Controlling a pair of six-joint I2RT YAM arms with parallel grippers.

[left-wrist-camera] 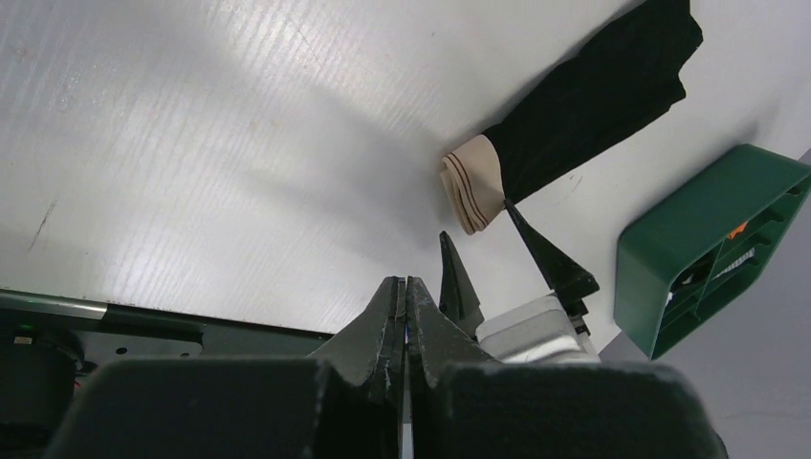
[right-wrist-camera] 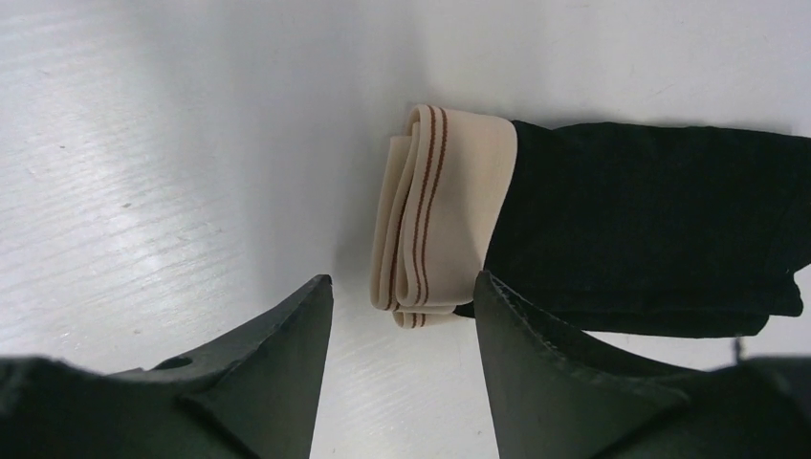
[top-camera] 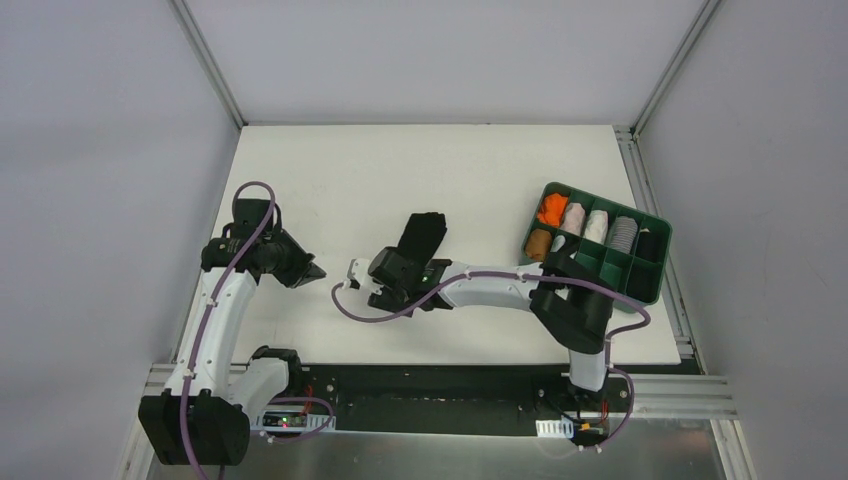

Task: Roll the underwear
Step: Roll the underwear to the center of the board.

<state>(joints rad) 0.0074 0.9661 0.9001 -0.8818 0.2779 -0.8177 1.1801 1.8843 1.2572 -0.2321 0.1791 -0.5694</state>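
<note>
The underwear (top-camera: 422,238) lies mid-table, folded into a long narrow black strip. Its beige waistband (right-wrist-camera: 445,210) with thin brown stripes is folded at the near end, and the black fabric (right-wrist-camera: 650,225) runs away to the right in the right wrist view. My right gripper (right-wrist-camera: 402,282) is open and empty just in front of the waistband end, one finger on each side, not touching it. In the top view it (top-camera: 405,265) covers that end. My left gripper (top-camera: 312,271) is shut and empty, left of the underwear. The left wrist view shows its closed tips (left-wrist-camera: 405,282) and the underwear (left-wrist-camera: 593,96).
A green compartment tray (top-camera: 655,285) stands at the right edge of the table and holds several rolled garments: orange, white, grey, brown, black. It also shows in the left wrist view (left-wrist-camera: 708,239). The white table ends at a black rail near the arm bases.
</note>
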